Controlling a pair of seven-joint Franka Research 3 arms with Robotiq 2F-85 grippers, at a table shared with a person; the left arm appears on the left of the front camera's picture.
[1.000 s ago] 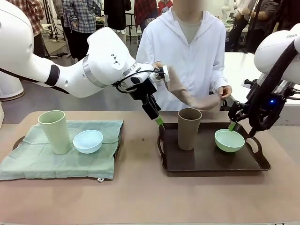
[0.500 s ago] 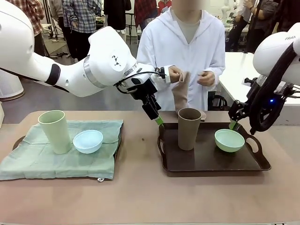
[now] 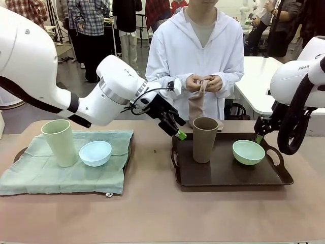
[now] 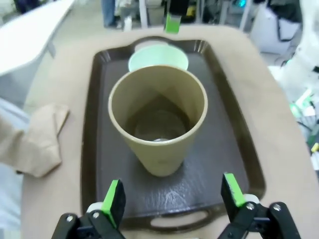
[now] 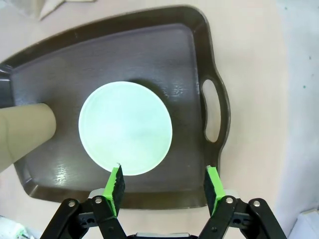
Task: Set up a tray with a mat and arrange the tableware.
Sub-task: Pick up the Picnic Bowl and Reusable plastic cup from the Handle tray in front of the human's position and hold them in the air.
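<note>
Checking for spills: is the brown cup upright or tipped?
Upright: the brown cup stands on its base on the dark tray, mouth facing up.

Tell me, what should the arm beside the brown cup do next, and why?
Probably ease the open left gripper forward around the brown cup to lift it: the cup stands on the bare dark tray, and the person's hands hold a brown cloth, likely the mat meant underneath.

Illumination: bright, diffuse, from overhead. Shadows: soft and short beneath the brown cup (image 3: 205, 147). Front view: sharp. Left wrist view: soft focus, bowed edges. The tray (image 5: 164, 55) shows mild sheen.
</note>
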